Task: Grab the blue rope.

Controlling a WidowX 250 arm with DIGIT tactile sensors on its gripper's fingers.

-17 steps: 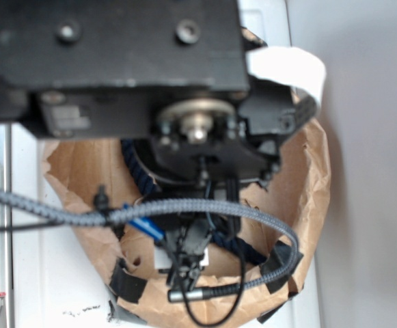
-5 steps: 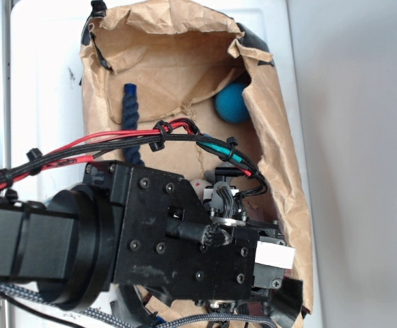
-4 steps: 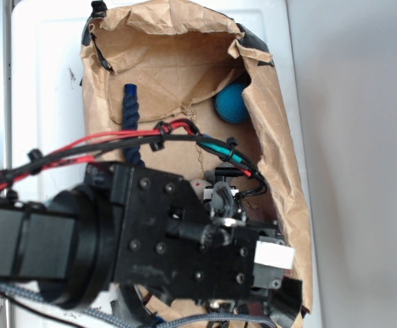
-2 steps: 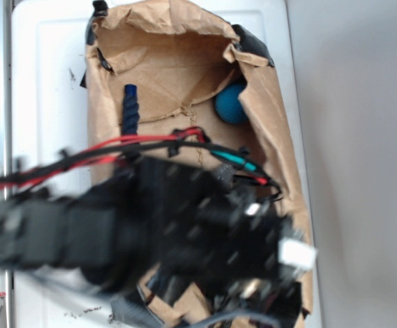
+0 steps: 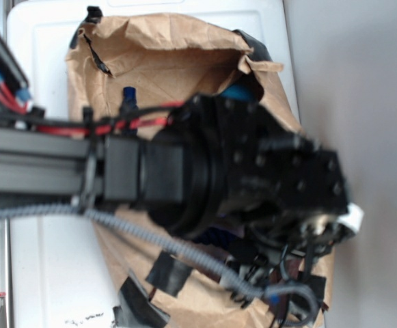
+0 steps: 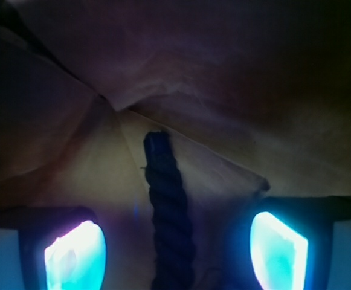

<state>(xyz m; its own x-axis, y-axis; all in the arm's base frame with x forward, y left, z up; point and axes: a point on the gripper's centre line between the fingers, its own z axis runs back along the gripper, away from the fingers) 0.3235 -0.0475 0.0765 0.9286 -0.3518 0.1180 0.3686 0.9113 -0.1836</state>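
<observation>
The blue rope (image 6: 166, 205), dark navy and twisted, runs straight up the middle of the wrist view and ends in a blunt tip on the brown paper. My gripper (image 6: 175, 257) is open, with one glowing fingertip on each side of the rope and a clear gap to both. From outside, my black wrist housing (image 5: 280, 178) hangs over the paper bag and hides the fingers. Only the rope's brighter blue end (image 5: 128, 93) pokes out above the arm.
The crumpled brown paper bag (image 5: 164, 55) lies open on the white surface, its walls folding up round the gripper. A teal ball (image 5: 237, 91) peeks out behind the wrist. A grey braided cable (image 5: 150, 236) and red wires (image 5: 61, 128) trail across the arm.
The arm has swung so that its link now lies level across the bag, with the wrist further right. It covers most of the rope and ball that showed before.
</observation>
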